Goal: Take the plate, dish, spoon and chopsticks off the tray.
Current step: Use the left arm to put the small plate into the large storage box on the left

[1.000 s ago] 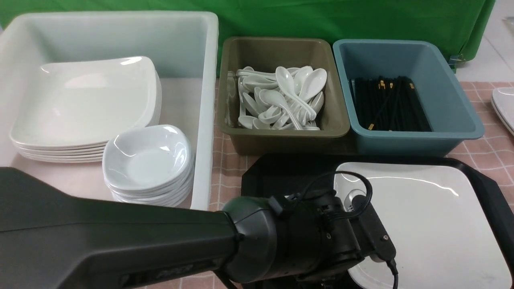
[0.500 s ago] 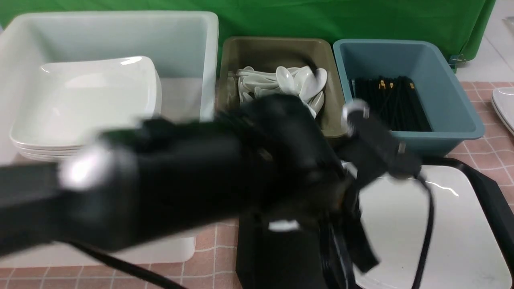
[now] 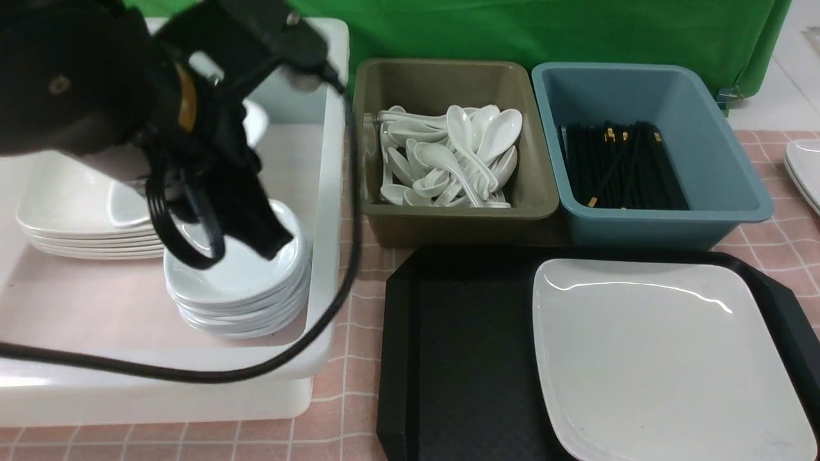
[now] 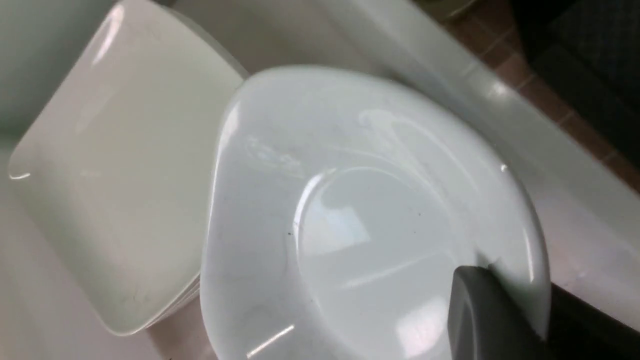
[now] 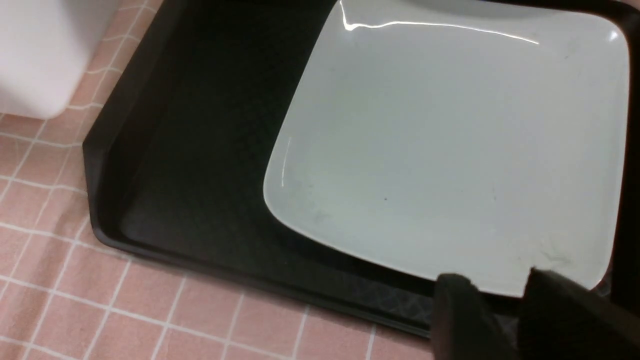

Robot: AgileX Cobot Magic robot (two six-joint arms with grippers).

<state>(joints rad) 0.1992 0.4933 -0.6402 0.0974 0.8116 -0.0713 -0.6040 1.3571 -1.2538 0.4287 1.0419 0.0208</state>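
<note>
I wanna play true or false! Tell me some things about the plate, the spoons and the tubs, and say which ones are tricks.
1. The big white plate sits on the black tray. True.
2. The spoons are piled in the blue tub. False: they are in the olive tub. The blue tub holds black chopsticks.
3. The left pincer grips a small dish over the white tub. True.
4. A spoon lies on the tray beside the plate. False: only the plate shows on the tray.
</note>
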